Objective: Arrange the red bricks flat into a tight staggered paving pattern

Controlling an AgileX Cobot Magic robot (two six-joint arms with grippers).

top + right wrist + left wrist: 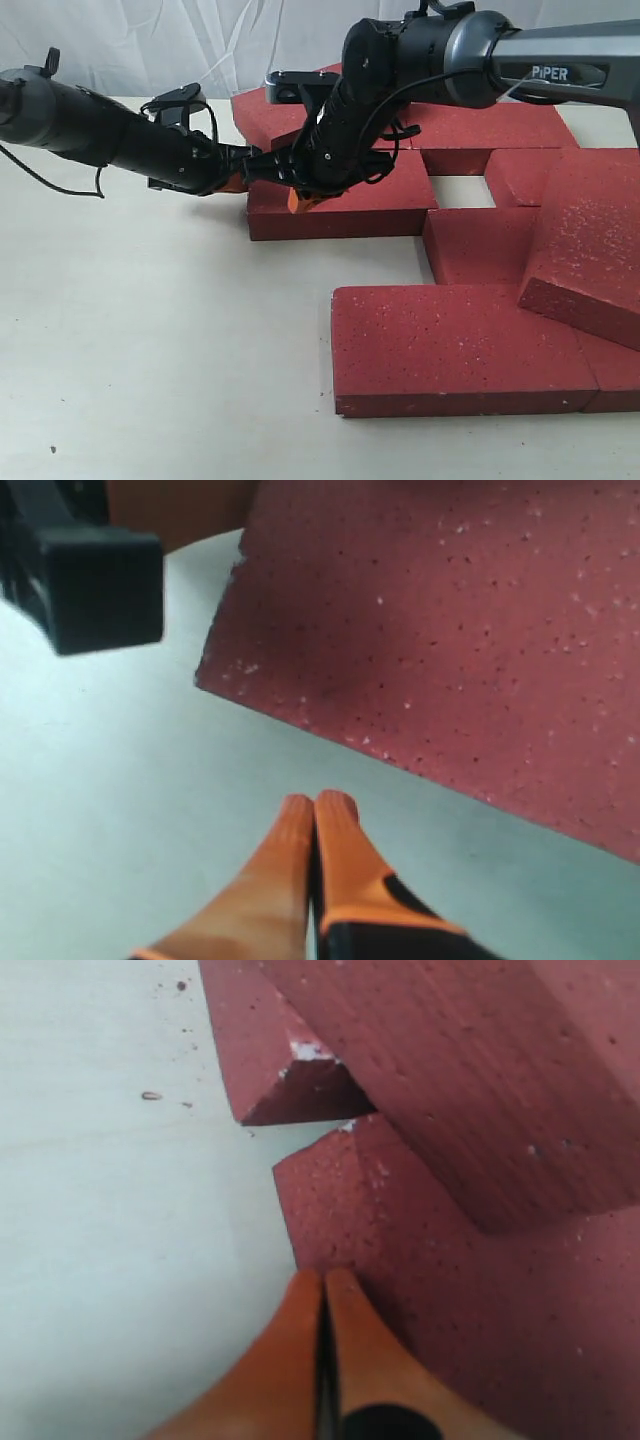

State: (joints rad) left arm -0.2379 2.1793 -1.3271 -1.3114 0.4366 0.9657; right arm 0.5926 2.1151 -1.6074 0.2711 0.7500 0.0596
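We reckon nudging step: left gripper [322, 1290], right gripper [316, 810] both pinched closed, empty, by upper-centre brick [390, 208]. Red bricks [460, 340] crowd frame's right half, gappy. Next we'd need rightward shove, snug.

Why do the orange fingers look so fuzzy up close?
Left wrist view: the left hand is very near the camera, so probably out of focus; right wrist view: the right hand blurs likewise; exterior view: sharper, evenly lit, only soft shadows beside the red bricks.
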